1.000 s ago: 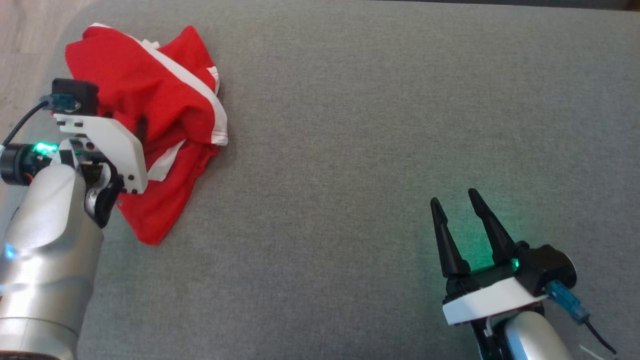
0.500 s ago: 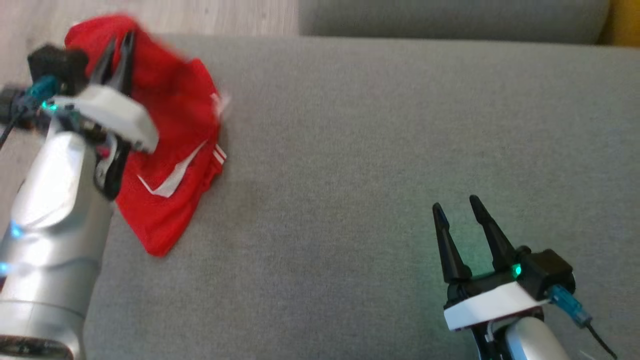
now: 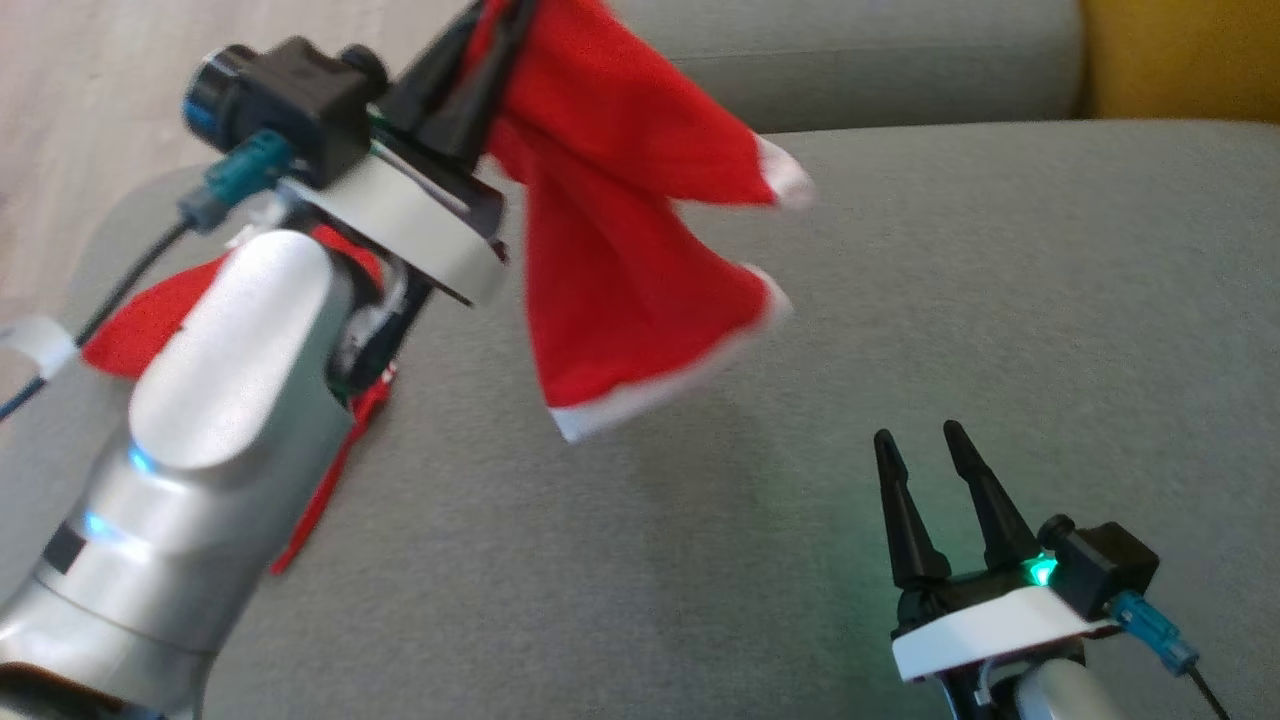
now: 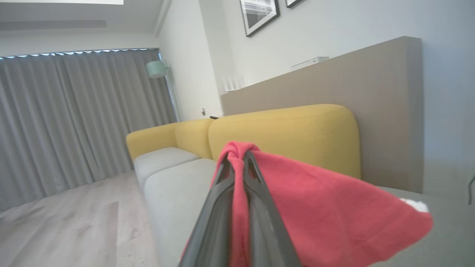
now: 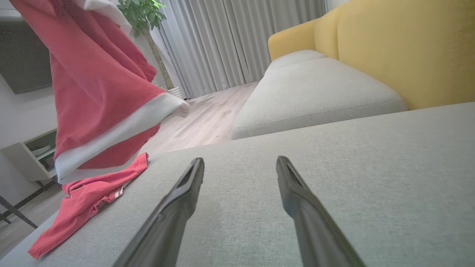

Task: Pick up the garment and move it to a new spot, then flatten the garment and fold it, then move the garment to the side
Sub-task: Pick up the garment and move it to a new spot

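The garment (image 3: 620,250) is red with white trim. My left gripper (image 3: 505,10) is shut on a fold of it and holds it high above the grey cushion (image 3: 900,300). The cloth hangs in the air, while another red garment lies on the cushion's left edge. In the left wrist view the red garment (image 4: 315,207) is pinched between the two dark fingers (image 4: 219,211) of my left gripper (image 4: 237,157). My right gripper (image 3: 915,440) rests open low over the cushion at the lower right, apart from the cloth; its fingers (image 5: 185,185) hold nothing.
A second grey seat cushion (image 5: 315,92) and a yellow sofa back (image 5: 408,48) lie beyond. Wooden floor (image 3: 80,100) borders the cushion on the left. Curtains (image 4: 74,118), a potted plant (image 5: 143,15) and a low shelf (image 5: 33,155) stand farther off.
My left gripper closed on the garment and raised it up and rightward off the cushion. The head camera tilted upward. My right gripper stayed put.
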`<state>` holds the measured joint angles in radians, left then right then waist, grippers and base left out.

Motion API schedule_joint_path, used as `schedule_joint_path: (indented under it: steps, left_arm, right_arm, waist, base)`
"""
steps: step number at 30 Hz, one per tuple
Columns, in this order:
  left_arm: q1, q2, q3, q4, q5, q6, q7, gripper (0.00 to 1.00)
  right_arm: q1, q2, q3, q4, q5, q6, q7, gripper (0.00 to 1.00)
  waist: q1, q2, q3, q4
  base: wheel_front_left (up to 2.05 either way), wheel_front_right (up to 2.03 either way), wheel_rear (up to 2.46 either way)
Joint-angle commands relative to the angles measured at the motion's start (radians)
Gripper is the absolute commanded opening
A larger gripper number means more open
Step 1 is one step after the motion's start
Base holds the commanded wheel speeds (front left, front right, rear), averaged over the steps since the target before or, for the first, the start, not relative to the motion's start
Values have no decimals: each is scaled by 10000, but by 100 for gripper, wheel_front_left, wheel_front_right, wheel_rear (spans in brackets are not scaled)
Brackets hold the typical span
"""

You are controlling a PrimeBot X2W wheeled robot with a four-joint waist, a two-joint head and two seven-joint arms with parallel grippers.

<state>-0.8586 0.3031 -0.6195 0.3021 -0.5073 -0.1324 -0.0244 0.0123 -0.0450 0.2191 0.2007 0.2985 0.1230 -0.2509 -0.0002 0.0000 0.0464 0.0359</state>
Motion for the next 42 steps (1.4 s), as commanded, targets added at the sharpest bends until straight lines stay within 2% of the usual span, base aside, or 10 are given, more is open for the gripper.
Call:
schedule_joint_path:
  steps: [1, 8, 15, 17, 20, 23, 29, 35, 39, 42]
  left_arm:
    - [-552, 398, 111, -603, -166, 19, 154, 0]
    - [-730, 512, -734, -1064, -129, 18, 360, 0]
    - [-1331, 225, -979, -167, -30, 19, 231, 0]
    - [-1522, 244, -1128, 459, 282, 64, 134, 100]
    - [-1649, 313, -1208, 1248, 554, 176, -19, 100]
    - [-1737, 252, -1105, 2561, 674, 419, -621, 100]
    - [-1791, -17, -1098, 3385, 589, 369, -1462, 100]
    - [-1258, -47, -939, 3211, 391, 516, -2019, 100]
    - [-235, 258, -915, 2603, 493, 954, -2227, 100]
    - [933, 527, -686, 1992, 342, 1446, -2308, 100]
  right_arm:
    - [-313, -52, 236, -327, 71, 77, -109, 100]
    - [-731, -52, 319, -744, 225, 77, -109, 100]
    - [-1019, -52, 579, -1225, 590, 77, -109, 100]
    - [-1048, -52, 615, -1250, 664, 77, -109, 100]
    - [-1083, -52, 685, -1268, 721, 77, -109, 100]
    - [-1087, -52, 712, -1322, 782, 77, -109, 100]
    - [-1069, -52, 457, -1245, 697, 77, -109, 100]
    - [-956, -52, 82, -1110, 417, 77, -109, 100]
    - [-811, -52, -294, -988, 231, 77, -109, 100]
    - [-690, -52, -452, -911, 98, 77, -109, 100]
  waist:
    - [2, 0, 117, -467]
    - [2, 0, 829, -1915]
    - [2, 0, 1661, -3412]
    - [2, 0, 1817, -3683]
    - [2, 0, 1934, -3886]
    - [2, 0, 2038, -3965]
    - [2, 0, 1902, -3301]
    - [2, 0, 1363, -2138]
    - [2, 0, 942, -1327]
    - [2, 0, 651, -849]
  base:
    - [0, 0, 0]
    - [0, 0, 0]
    - [0, 0, 0]
    - [0, 0, 0]
    - [0, 0, 0]
    - [0, 0, 0]
    - [0, 0, 0]
    - [0, 0, 0]
    - [0, 0, 0]
    - [0, 0, 0]
